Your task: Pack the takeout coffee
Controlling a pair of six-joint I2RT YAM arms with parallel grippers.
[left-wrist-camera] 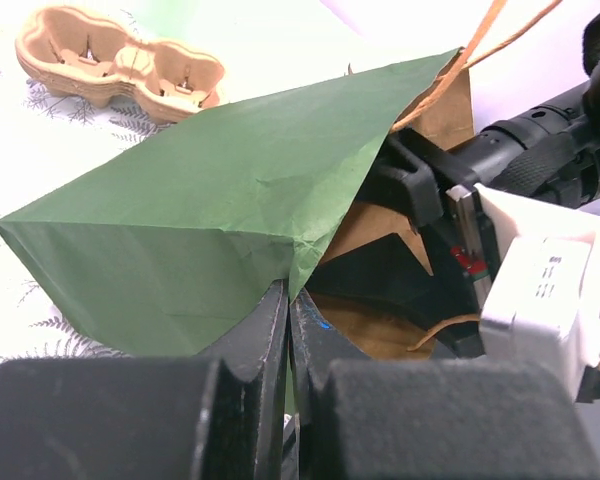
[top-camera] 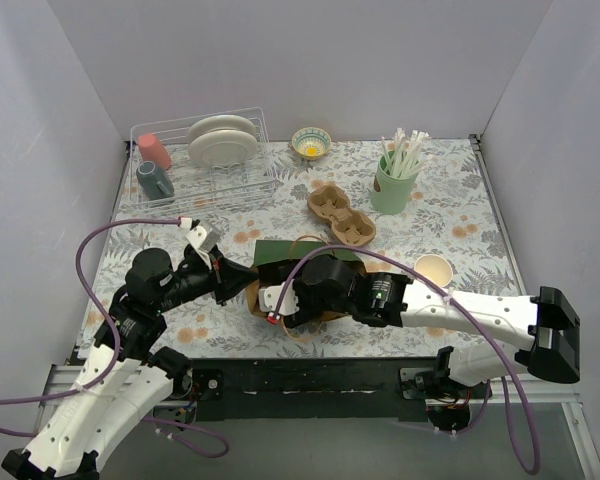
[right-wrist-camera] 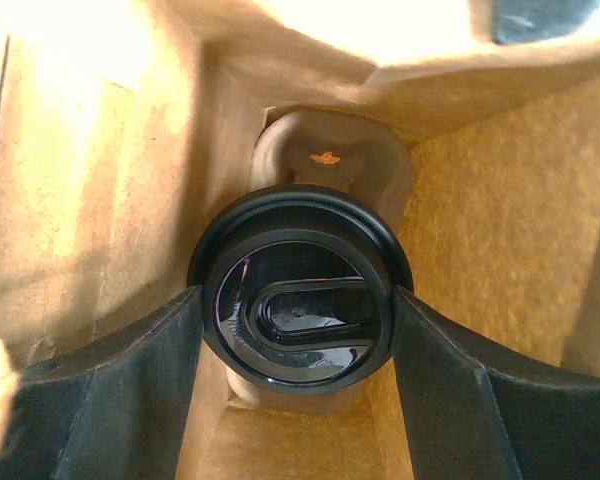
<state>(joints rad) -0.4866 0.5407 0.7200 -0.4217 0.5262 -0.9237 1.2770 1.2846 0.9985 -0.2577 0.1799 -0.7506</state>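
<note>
Inside the bag (left-wrist-camera: 200,200) the right gripper (right-wrist-camera: 296,335) clamped the coffee (right-wrist-camera: 298,290), the left gripper (left-wrist-camera: 288,325) pinched the rim — a slip might collapse it.

**Top view:** Light is even and diffuse, from overhead. Walls read uniformly pale. Shadows beneath the arms are short and soft. Desk (top-camera: 450,215) pattern is sharp. The wide-angle lens splays the walls outward at the frame edges.

**Left wrist view:** Background is overexposed, with the desk washed near white along the top. Bag (left-wrist-camera: 200,200) is sharp and well exposed, shaded on its lower face. Left claw (left-wrist-camera: 288,310) is dark and blurred at the bottom edge.

**Right wrist view:** Warm amber cast throughout. Top of frame is blown out. Lid (right-wrist-camera: 298,300) is in focus, with glossy reflections. Fingers (right-wrist-camera: 90,400) are dark and soft. Grain shows on the right-hand paper.
</note>
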